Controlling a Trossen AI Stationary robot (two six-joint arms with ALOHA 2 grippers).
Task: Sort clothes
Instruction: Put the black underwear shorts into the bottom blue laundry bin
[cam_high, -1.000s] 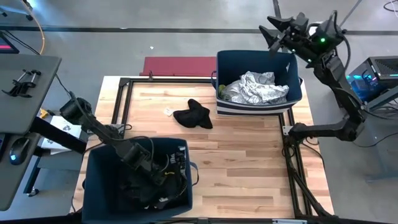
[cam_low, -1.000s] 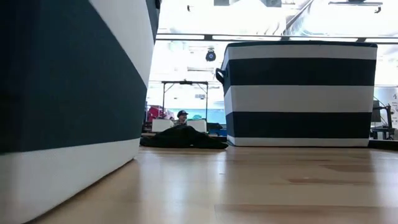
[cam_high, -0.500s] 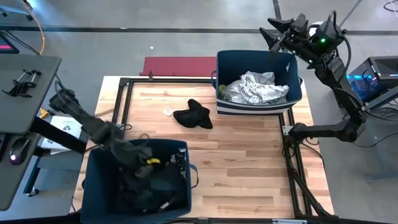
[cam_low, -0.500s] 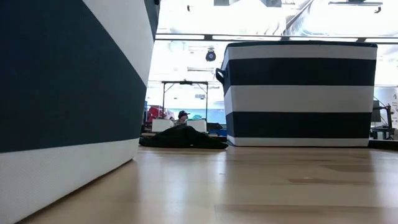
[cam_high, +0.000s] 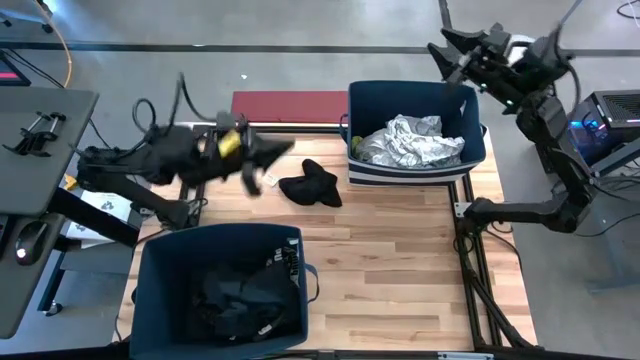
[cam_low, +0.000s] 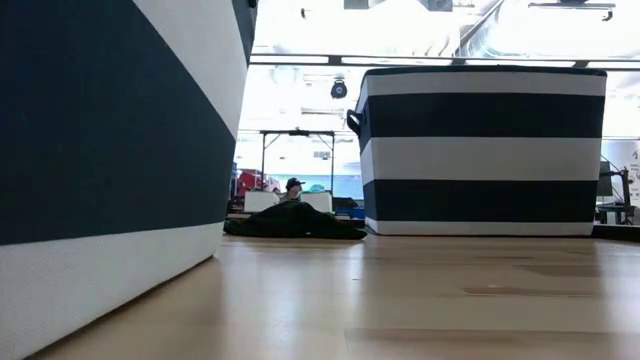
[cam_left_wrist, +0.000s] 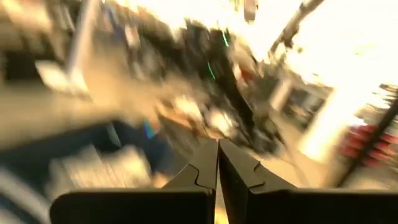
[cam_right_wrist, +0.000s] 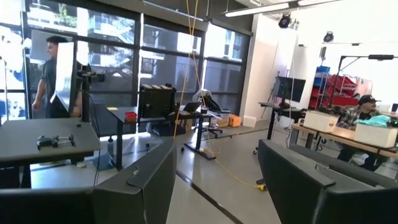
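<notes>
Fingers (cam_left_wrist: 217, 163) shut, apparently empty; left arm swung out of bin (cam_high: 160, 290).

The counter (cam_high: 390, 260) is pale wood with visible grain and a soft sheen, framed in black metal rail. Both bins (cam_high: 415, 95) are matt woven cloth. The black garment (cam_high: 312, 185) looks soft and matt; the light patterned garment (cam_high: 410, 140) lies crumpled.
</notes>
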